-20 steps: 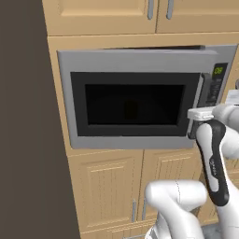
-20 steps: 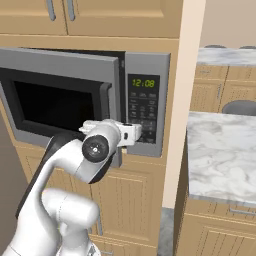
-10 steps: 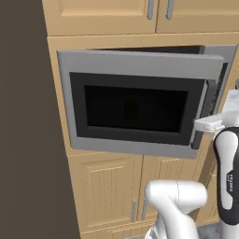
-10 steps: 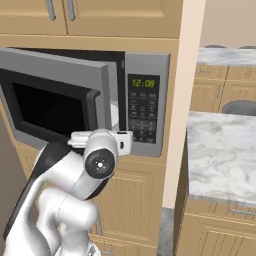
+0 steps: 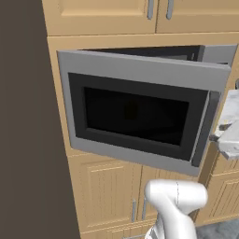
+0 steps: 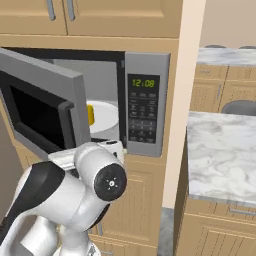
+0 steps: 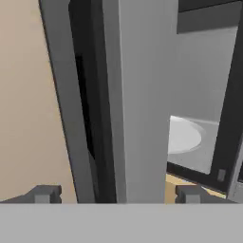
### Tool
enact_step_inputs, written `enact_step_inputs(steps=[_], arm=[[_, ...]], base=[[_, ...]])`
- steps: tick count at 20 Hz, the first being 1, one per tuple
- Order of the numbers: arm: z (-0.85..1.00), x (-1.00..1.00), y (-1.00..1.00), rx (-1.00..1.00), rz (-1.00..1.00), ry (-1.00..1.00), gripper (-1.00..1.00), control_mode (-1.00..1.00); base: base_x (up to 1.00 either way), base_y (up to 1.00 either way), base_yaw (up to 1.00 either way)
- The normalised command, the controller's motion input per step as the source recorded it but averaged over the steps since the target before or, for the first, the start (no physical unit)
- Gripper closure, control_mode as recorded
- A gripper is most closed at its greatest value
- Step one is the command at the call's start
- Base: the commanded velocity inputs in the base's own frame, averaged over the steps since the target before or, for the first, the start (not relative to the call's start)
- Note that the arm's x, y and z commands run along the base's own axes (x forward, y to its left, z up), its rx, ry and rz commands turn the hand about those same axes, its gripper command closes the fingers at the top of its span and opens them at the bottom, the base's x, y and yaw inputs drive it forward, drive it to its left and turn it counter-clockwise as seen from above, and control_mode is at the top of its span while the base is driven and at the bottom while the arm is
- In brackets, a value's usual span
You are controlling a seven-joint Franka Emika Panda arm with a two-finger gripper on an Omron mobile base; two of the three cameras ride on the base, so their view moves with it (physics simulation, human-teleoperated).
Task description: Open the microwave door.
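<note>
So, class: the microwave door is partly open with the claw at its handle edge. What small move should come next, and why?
Probably keep swinging the microwave door outward about its left hinge. It stands only partly ajar: the white plate inside the microwave shows through the gap. The claw straddles the door's free edge, fingers either side, so an outward pull should carry it.

light: even, soft | shadows: faint | blur: slight | glare: none
</note>
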Motion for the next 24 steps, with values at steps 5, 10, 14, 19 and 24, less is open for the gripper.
enact_step_inputs(steps=[5,10,14,19,24], arm=[[0.73,-0.88,-0.99,0.06,0.07,-0.62,-1.00,-1.00],[0.26,-0.20,-0.60,0.01,0.06,-0.52,-1.00,-1.00],[-0.24,0.63,0.29,-0.27,0.16,-0.17,-1.00,-1.00],[-0.63,0.96,0.45,-0.37,0.13,-0.12,-1.00,-1.00],[-0.55,0.93,0.14,-0.21,0.12,-0.09,-1.00,-1.00]], base=[[0.00,0.00,0.00],[0.00,0.00,0.00],[0.00,0.00,0.00],[0.00,0.00,0.00],[0.00,0.00,0.00]])
